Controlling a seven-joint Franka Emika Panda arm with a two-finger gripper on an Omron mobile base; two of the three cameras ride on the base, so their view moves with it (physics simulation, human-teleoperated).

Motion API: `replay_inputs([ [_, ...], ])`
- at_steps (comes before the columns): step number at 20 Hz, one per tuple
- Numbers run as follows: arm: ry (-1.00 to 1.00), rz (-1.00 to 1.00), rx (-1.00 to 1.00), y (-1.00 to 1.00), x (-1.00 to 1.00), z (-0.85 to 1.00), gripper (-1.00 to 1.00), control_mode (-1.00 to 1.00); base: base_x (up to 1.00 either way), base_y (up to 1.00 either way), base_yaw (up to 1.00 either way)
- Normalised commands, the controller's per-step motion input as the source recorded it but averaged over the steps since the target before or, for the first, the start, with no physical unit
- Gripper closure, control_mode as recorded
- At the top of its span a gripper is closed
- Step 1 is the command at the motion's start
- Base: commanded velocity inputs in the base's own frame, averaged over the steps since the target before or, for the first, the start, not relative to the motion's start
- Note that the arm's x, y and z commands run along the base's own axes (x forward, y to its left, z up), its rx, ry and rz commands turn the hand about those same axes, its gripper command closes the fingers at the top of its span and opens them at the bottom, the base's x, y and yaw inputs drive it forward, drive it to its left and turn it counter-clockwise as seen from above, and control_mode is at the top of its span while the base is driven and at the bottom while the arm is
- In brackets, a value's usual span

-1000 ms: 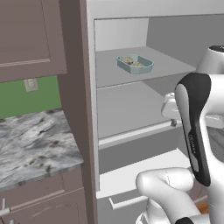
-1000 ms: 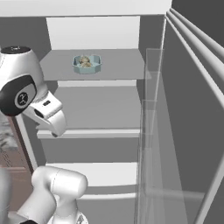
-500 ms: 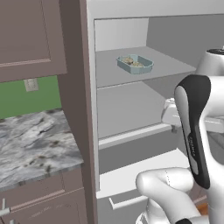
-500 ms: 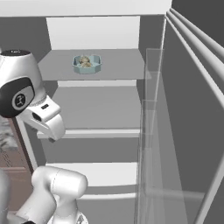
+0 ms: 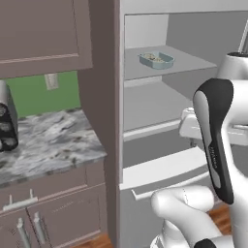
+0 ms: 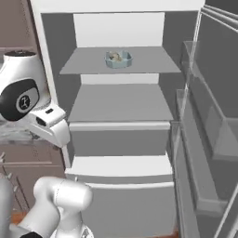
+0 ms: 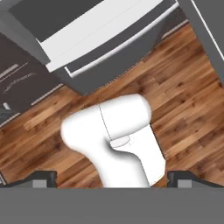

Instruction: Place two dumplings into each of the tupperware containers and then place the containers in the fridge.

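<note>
Arm drawn back slightly leftward, fingers (image 7: pixel 43 178) spread wide and empty, container (image 6: pixel 118 59) unmoved on fridge shelf (image 6: pixel 88 62)

Arm: white, dark-jointed, elbow raised. Gripper (image 7: pixel 112 177): pointing straight down, jaws spread wide, nothing between the fingertips (image 7: pixel 43 177).

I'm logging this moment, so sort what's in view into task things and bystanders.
Task things:
- tupperware container holding dumplings, on the upper shelf
- fridge, door open

Bystanders:
- marble counter
- wooden cabinets
- black appliance at the counter's left edge
</note>
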Motion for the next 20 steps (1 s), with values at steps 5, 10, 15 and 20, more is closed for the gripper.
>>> replay_inputs([
  [5, 0.00, 0.00, 0.00, 0.00, 0.00, 0.00, -1.00, 1.00, -0.43, 0.88, -0.47],
  [10, 0.00, 0.00, 0.00, 0.00, 0.00, 0.00, -1.00, 1.00, -0.53, 0.41, -0.84],
  [15, 0.00, 0.00, 0.00, 0.00, 0.00, 0.00, -1.00, 1.00, -0.93, -0.11, -0.73],
  [20, 0.00, 0.00, 0.00, 0.00, 0.00, 0.00, -1.00, 1.00, -0.86, -0.73, -0.47],
])
